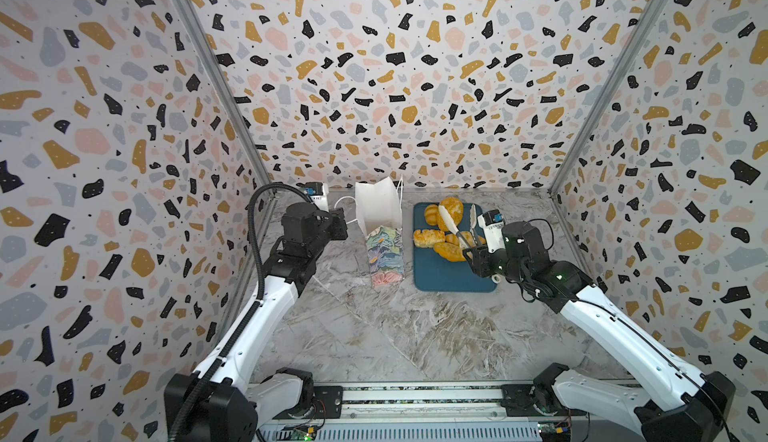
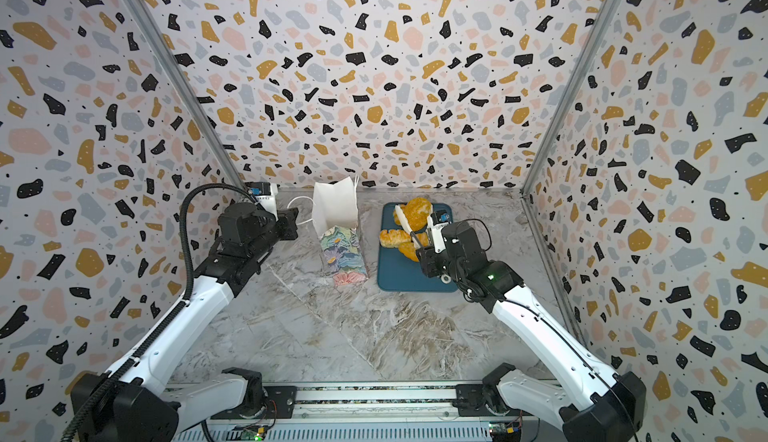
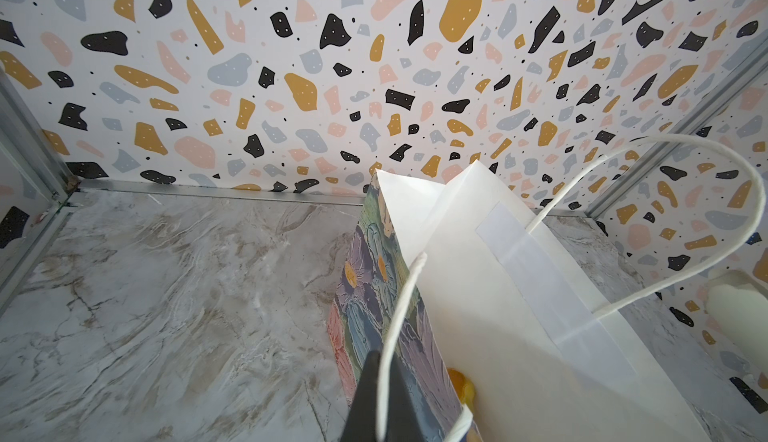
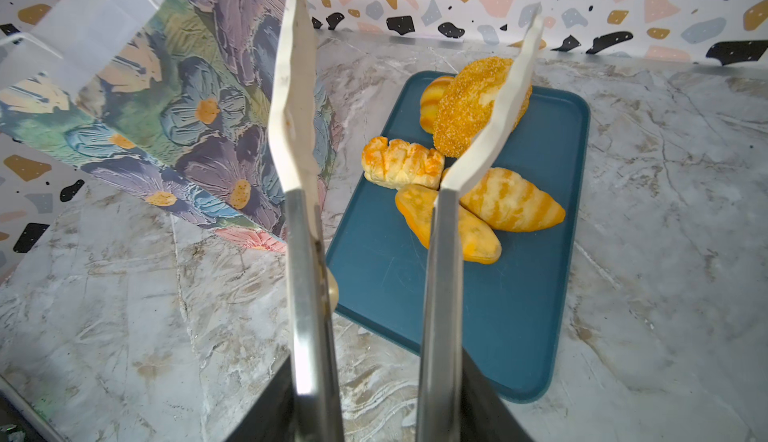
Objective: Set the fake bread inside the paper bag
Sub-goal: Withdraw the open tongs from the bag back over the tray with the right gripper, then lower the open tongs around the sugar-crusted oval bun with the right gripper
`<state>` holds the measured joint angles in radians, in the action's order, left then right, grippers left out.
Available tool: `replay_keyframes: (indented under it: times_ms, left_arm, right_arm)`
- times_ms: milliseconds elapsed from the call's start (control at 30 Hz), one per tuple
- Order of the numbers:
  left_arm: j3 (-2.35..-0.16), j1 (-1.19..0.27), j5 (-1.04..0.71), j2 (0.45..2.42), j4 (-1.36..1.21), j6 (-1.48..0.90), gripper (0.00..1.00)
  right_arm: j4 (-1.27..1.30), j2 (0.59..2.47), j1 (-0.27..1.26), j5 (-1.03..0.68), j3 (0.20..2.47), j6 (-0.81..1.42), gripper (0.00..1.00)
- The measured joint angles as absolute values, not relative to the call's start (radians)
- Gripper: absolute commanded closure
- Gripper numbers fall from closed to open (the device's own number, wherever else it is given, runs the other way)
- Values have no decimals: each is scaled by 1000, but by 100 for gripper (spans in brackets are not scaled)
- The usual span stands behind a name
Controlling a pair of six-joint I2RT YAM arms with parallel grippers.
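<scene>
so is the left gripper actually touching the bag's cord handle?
Touching. In the left wrist view the white cord handle of the paper bag runs down into the shut left gripper, pinched between its dark fingers.

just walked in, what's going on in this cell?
Bread-bagging run. The left pincer is shut on the white cord handle of the floral-printed paper bag, holding its mouth open. The right pincer grips metal tongs with white tips, open and empty above the flat dark-blue tray, where five golden-orange toy breads lie. An orange bit shows inside the bag, probably bread.
</scene>
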<state>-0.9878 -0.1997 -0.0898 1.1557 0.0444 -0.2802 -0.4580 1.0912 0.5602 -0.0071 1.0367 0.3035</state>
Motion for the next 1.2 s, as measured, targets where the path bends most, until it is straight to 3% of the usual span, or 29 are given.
replay_keyframes:
  times_ms: [433,1200]
  left_arm:
    - [-988,-204,-68,1157,52,-281,100]
    - [-988,-213,-68,1157,52,-281,100]
  right_arm:
    - [-515,1256,442,-67,1060,358,48]
    - [-557,1540,300,-248,1310,387,44]
